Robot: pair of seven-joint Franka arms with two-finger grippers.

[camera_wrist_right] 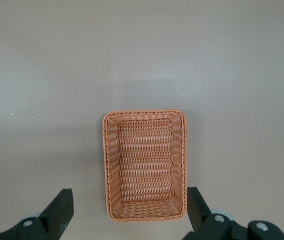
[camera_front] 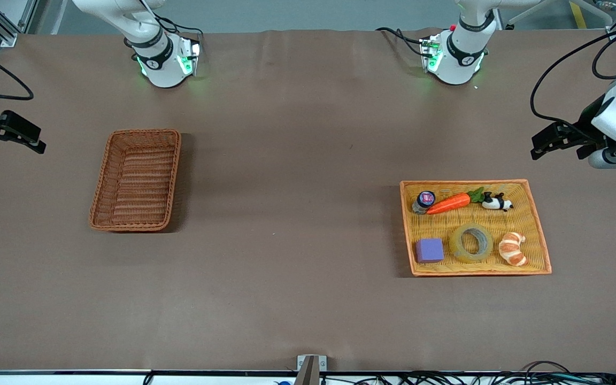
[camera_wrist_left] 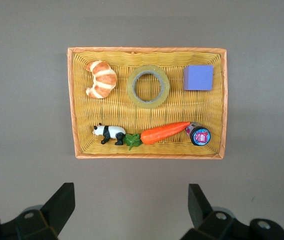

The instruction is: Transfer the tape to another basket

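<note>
The tape [camera_front: 460, 246], a yellowish translucent ring, lies flat in the shallow yellow-orange tray [camera_front: 474, 183], between a purple cube and a croissant. It also shows in the left wrist view [camera_wrist_left: 133, 90]. The reddish-brown wicker basket [camera_front: 104, 182] stands empty toward the right arm's end of the table, and it shows in the right wrist view [camera_wrist_right: 144, 165]. My left gripper [camera_front: 538, 147] is open and empty, up over bare table beside the tray [camera_wrist_left: 131, 192]. My right gripper [camera_front: 38, 140] is open and empty, up over the table's edge beside the basket [camera_wrist_right: 128, 195].
The tray [camera_wrist_left: 147, 50] also holds a purple cube [camera_front: 429, 249], a croissant [camera_front: 512, 248], a toy carrot [camera_front: 448, 203], a panda figure [camera_front: 497, 201] and a small round jar [camera_front: 424, 200]. Brown tabletop lies between the tray and the basket.
</note>
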